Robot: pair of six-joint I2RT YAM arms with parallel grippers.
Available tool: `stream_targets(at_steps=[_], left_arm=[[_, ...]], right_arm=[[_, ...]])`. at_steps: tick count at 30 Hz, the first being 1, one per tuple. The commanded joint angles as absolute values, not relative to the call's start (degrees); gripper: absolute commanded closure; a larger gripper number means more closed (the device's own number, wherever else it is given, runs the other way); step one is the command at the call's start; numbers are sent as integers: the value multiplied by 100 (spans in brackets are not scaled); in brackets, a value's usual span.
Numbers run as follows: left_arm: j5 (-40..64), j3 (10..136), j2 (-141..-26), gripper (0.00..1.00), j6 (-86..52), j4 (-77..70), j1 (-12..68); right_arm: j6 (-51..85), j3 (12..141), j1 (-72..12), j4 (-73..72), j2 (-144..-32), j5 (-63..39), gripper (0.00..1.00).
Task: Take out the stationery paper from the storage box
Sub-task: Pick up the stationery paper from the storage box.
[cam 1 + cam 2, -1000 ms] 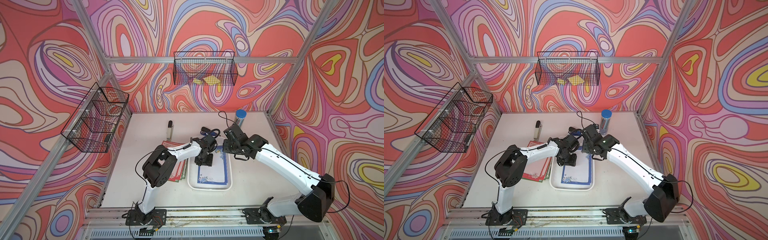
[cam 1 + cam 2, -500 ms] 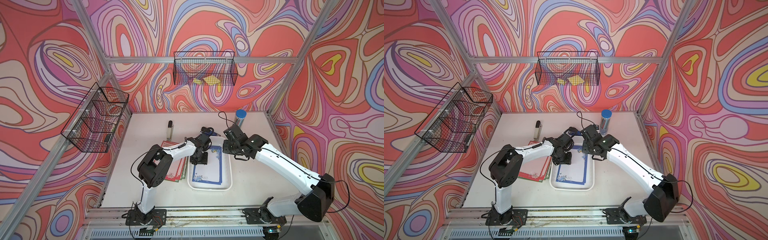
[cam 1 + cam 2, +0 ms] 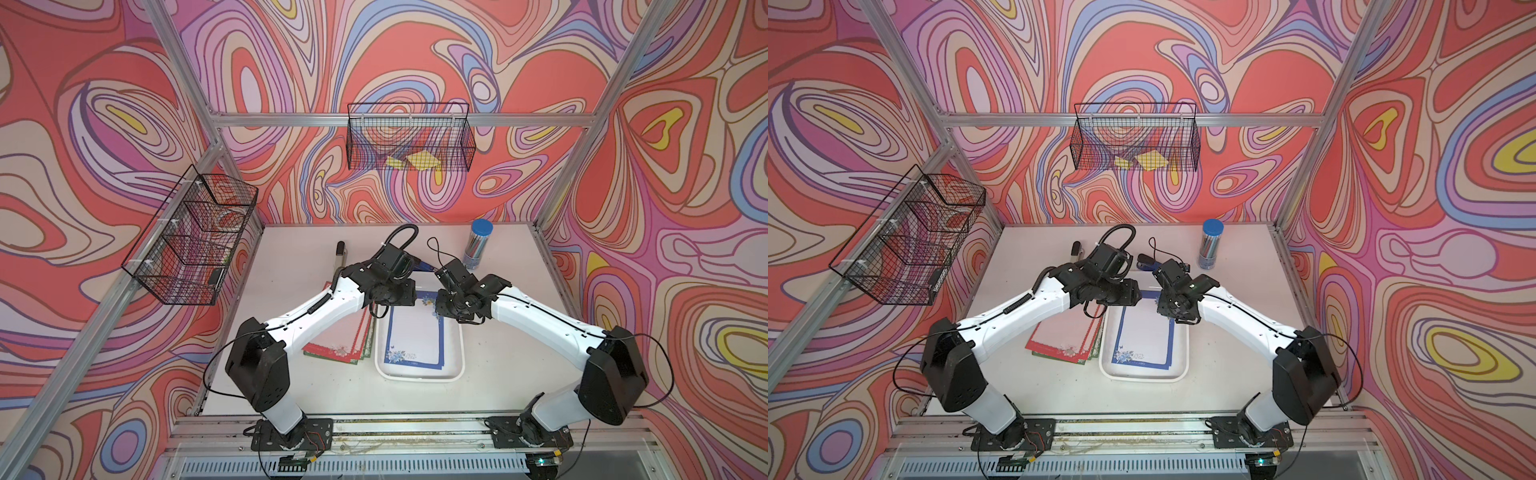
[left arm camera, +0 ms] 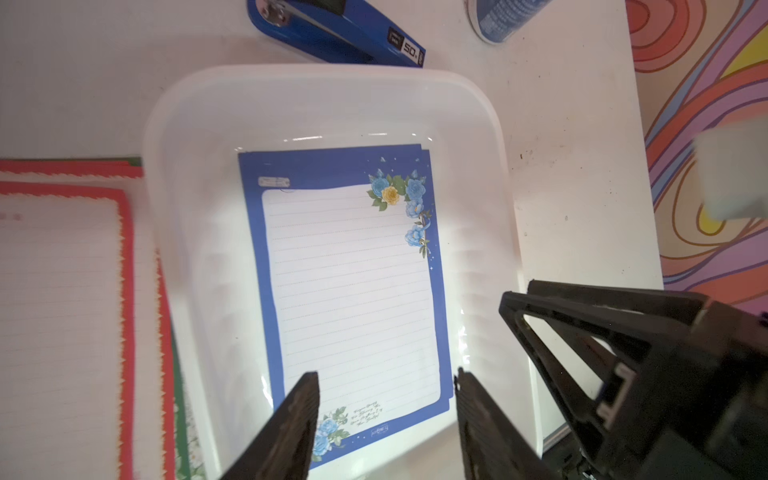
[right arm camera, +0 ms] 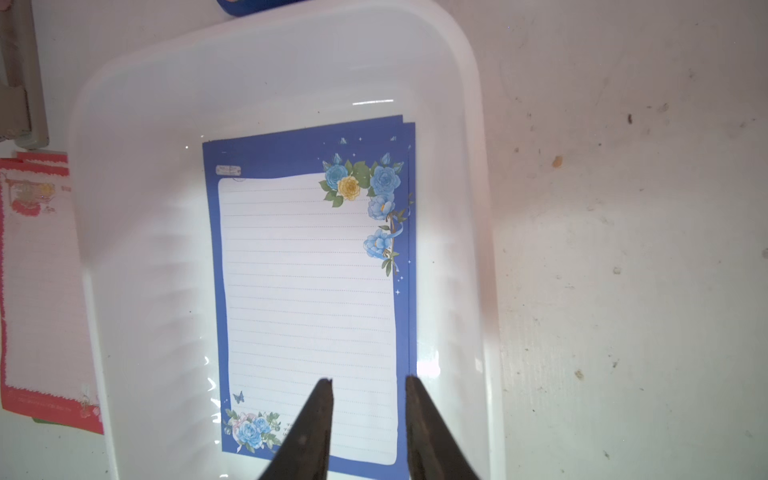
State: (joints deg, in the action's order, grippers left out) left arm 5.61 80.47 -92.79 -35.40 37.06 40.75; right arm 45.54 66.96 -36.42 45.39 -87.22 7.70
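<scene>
left wrist view: looking down into the storage box (image 4: 316, 79), a shallow white plastic tray with rounded corners, set on the table (image 3: 498, 353). blue-bordered stationery paper (image 4: 353, 291) flat on its floor, lined white centre up, blue and yellow flowers in one corner, a few sheets stacked with edges slightly fanned. left gripper (image 4: 386, 376) released, fingers spread wide with nothing between them, raised above the tray and not on the paper.

right wrist view: right gripper (image 5: 369, 381) likewise unclenched and empty, with a narrower gap than the left, hanging over the same top sheet near its long blue edge.

in both top views: both arms reaching in from either side, heads close together over the far end of the box. red- and green-bordered sheets (image 3: 340, 336) already out, in a loose overlapping pile on the table just beside the box on the left arm's side, partly under that arm. blue stapler (image 4: 336, 37) on the table just past the far rim of the tray. blue-lidded clear canister (image 3: 478, 245) upright near the far right corner. black wire basket (image 3: 409, 137) on the back wall with yellow notes (image 3: 415, 161) inside; tiered wire basket (image 3: 191, 241) on the left wall.
</scene>
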Motion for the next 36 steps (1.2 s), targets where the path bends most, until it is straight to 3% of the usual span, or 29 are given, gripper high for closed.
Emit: stream_targets(at_steps=[1, 6, 36], left_arm=[[130, 7789, -9086, 40, -3306, 4250, 3838], [238, 7351, -8866, 40, -3237, 4214, 3531], [1164, 6700, -9246, 40, -3212, 3833, 3371]], right_arm=[[4801, 6478, -3624, 4239, -8831, 834, 70], [4925, 6346, -3625, 4078, -9115, 871, 61], [5388, 6013, -3621, 3463, -10008, 404, 54]])
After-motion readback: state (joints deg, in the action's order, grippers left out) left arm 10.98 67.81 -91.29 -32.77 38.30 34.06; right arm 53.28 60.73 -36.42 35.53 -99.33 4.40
